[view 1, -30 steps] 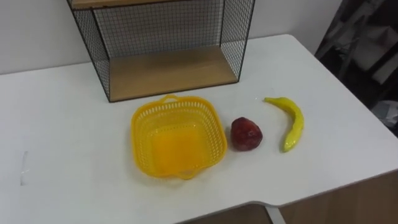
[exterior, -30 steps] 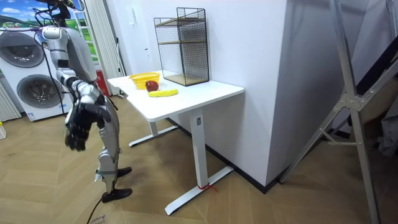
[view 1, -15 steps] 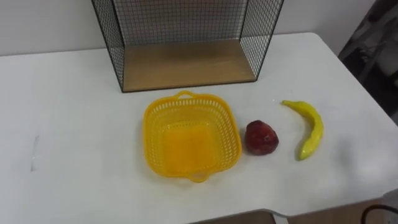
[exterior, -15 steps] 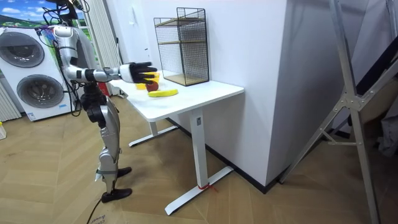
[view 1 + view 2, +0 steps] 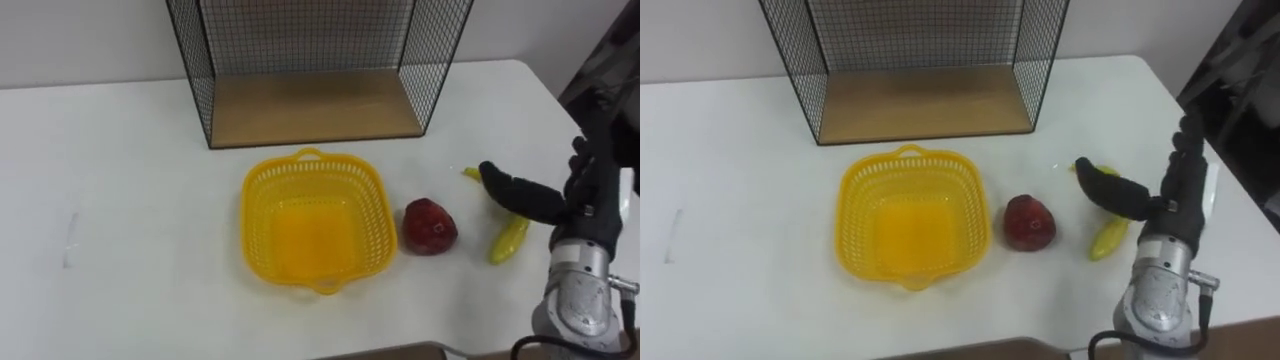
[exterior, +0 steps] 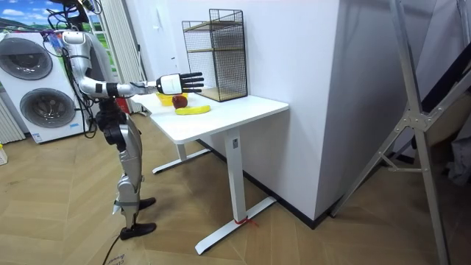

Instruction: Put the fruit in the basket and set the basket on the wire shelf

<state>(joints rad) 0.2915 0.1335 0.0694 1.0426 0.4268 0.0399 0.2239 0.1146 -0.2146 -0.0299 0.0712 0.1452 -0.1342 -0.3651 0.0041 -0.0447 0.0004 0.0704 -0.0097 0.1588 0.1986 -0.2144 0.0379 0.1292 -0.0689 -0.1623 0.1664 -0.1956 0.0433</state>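
While I stand at the white table (image 5: 110, 140), my right hand (image 5: 592, 200) hangs wide open, fingers straight, well above the table near the yellow banana (image 5: 507, 239). The red fruit (image 5: 430, 225) lies between the banana and the yellow basket (image 5: 262, 205). The wire shelf (image 5: 310, 105) stands behind the basket.

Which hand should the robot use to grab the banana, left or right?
The right hand, probably. It hovers open well above the table near the banana, with its thumb in front of the banana's far end. The red fruit and the basket lie further to the robot's left.
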